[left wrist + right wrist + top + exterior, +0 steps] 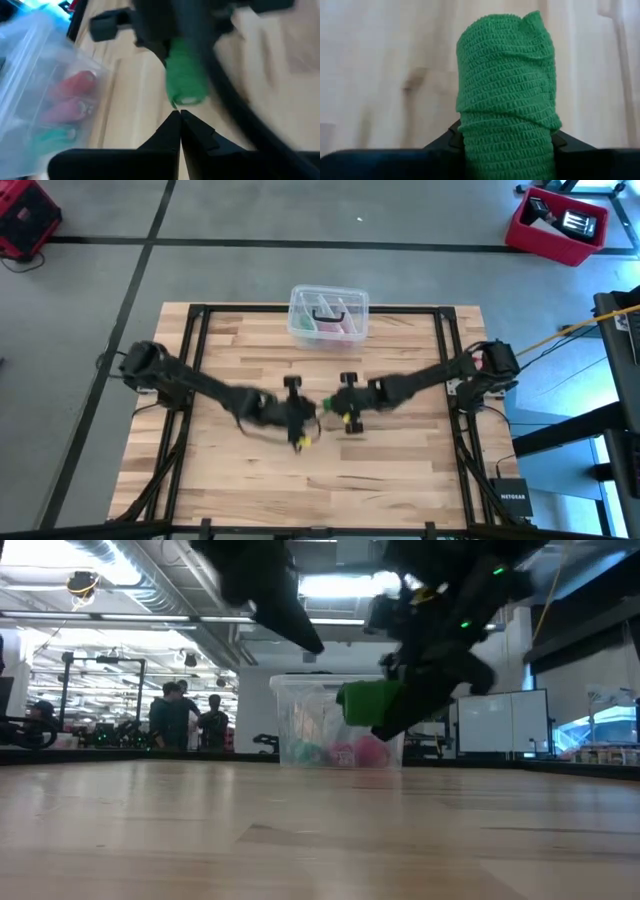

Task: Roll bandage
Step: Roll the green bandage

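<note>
Green knit fills the right wrist view: the bandage (506, 95), wound into a roll, stands between the right gripper's (506, 150) two dark fingers, which are closed against its sides; its lower end is cut off by the frame edge. In the high view, going left to right, the left arm reaches in from the left edge of the table (400, 470) to the centre, where the left gripper (300, 430) is blurred; its fingers meet tip to tip with nothing between them in the left wrist view, just short of the roll. To its right the right gripper (340, 408) holds the bandage (328, 406), of which only a green speck shows. A clear plastic box (328, 316) sits at the upper middle of the table. In the low view the roll (372, 700) hangs clear of the wood, in front of the box (330, 720), with the arms' upper parts cut off at the top. People (190, 718) stand far behind at left, too small to make out.
</note>
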Robot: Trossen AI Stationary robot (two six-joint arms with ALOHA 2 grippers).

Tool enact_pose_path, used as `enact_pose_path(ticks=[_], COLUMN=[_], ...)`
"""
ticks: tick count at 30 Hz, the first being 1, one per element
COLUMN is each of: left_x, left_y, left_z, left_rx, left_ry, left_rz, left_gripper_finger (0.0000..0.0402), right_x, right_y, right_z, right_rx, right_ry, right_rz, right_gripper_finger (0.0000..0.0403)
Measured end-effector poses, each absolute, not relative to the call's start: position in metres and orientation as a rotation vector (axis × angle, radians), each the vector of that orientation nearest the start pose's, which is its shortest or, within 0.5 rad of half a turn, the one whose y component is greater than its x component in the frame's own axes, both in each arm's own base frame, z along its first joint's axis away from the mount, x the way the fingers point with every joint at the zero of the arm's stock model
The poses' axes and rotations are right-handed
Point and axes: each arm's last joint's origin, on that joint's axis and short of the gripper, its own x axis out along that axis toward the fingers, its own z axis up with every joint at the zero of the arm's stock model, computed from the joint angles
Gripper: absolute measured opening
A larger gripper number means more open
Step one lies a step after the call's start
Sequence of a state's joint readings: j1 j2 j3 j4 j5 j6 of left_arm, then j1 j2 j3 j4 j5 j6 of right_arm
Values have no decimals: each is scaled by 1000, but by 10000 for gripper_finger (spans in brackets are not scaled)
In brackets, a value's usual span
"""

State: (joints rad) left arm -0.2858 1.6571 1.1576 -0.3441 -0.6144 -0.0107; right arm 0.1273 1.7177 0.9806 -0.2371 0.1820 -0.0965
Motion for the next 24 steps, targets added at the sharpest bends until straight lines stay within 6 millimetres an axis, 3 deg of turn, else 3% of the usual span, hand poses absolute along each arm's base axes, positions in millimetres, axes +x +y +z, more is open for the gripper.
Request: enact_pose_path(ticks=[4, 7, 11, 18, 24], left_x=[329, 325, 325, 341, 352], left_y=[-38, -18, 1, 9, 7], left_z=[229, 226, 210, 195, 169], left_rx=[213, 143, 66, -25, -58], left_ry=[611, 528, 544, 485, 505], left_rz=[267, 271, 293, 239, 243], left_gripper_finger=[6, 6, 6, 61, 95], right_x=[335, 337, 339, 343, 340], right_y=[0, -21, -37, -41, -41], right_z=[168, 162, 161, 163, 163], right_rx=[-164, -93, -54, -63, -65], right_ry=[950, 956, 920, 866, 890], right_rz=[55, 72, 67, 95, 87], right_gripper_finger=[127, 127, 149, 231, 260])
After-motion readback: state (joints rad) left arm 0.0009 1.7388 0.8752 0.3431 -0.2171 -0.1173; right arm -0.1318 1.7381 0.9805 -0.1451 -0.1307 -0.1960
